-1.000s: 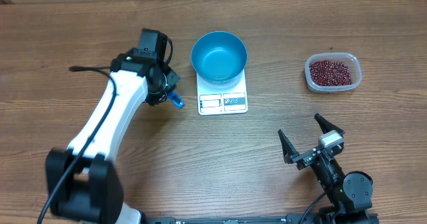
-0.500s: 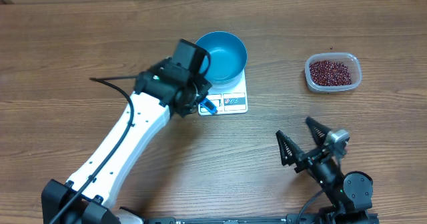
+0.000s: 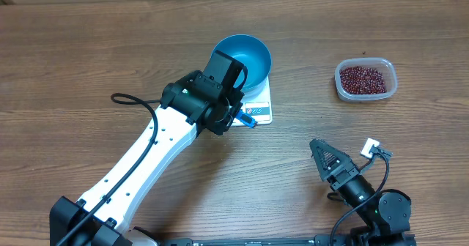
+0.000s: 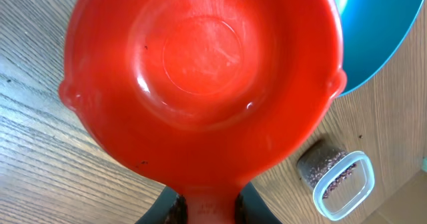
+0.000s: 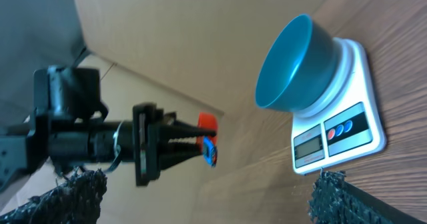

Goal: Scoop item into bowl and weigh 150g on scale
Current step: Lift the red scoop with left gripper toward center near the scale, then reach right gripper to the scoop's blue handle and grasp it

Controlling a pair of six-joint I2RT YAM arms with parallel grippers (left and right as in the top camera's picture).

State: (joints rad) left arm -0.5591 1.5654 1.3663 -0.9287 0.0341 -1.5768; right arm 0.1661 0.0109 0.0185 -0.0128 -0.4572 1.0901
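Left gripper (image 4: 207, 209) has swung right to the scale's (image 3: 258, 111) near edge, clamped on the empty red scoop (image 4: 200, 77); right gripper (image 3: 348, 157) gapes as it turns, beans (image 3: 363, 77) unscooped.

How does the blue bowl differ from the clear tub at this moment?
The blue bowl is round and opaque; the clear tub is a rounded rectangle and see-through. The bowl looks empty; the tub holds red-brown beans. The bowl stands on the white scale; the tub sits on the table. Both are upright and open-topped.
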